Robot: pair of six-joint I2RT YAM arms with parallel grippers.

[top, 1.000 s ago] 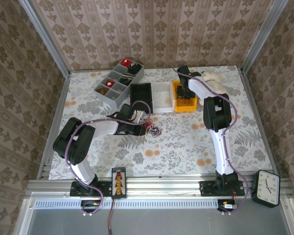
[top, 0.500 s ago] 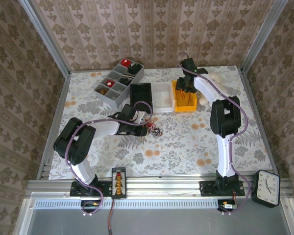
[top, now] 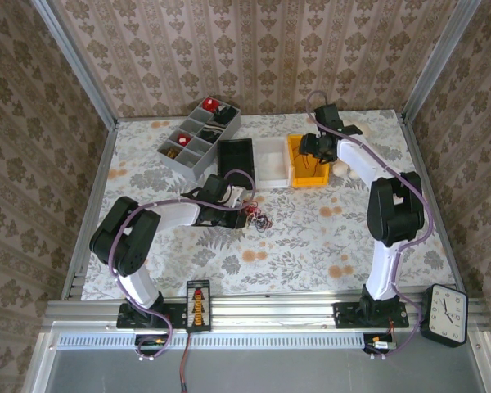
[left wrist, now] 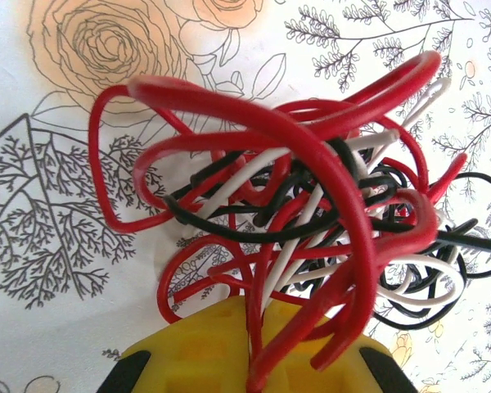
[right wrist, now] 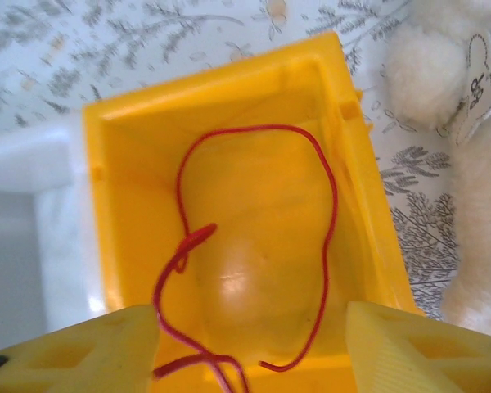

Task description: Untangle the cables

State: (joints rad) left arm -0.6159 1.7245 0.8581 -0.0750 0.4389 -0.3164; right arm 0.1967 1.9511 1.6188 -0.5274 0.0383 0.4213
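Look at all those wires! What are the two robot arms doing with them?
They are sorting out a knot of cables. The left end effector is closed on a tangle of red, black and white cables lying on the table, with a red strand pinched between its fingers. The right end effector hangs open over the yellow bin, and thin red cables are inside that bin. Most of the knot is not yet undone.

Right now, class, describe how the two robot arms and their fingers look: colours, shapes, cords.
Both the left arm and right arm have jointed white and black segments, each trailed by a mauve cord. The left fingers and right fingers are blocky yellow.
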